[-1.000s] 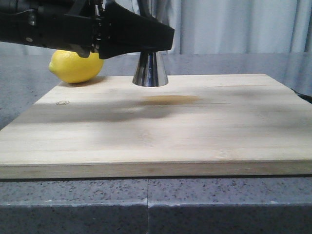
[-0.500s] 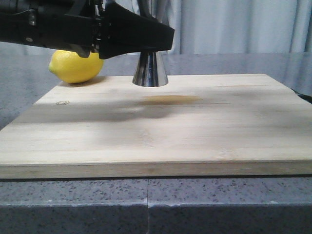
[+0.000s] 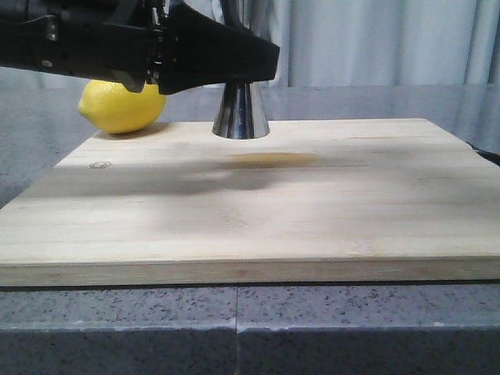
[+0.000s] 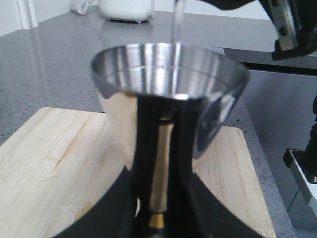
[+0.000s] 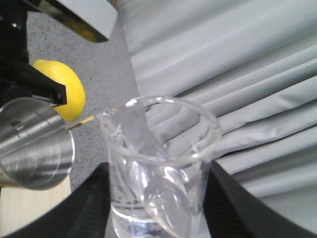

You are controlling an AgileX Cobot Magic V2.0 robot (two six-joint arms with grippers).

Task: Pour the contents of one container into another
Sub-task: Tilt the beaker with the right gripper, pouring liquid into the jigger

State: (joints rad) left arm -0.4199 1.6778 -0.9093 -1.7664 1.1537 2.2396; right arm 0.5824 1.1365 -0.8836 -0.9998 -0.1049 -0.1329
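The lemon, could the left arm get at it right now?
Probably not as things stand. The left gripper is shut on the jigger, which the beaker is pouring into, so it is busy. The lemon itself lies open on the board, just behind that arm.

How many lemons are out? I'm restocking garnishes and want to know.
1. The lemon lies on the wooden board's far left corner, left of the steel jigger. The black arm covers its top and could hide more behind it.
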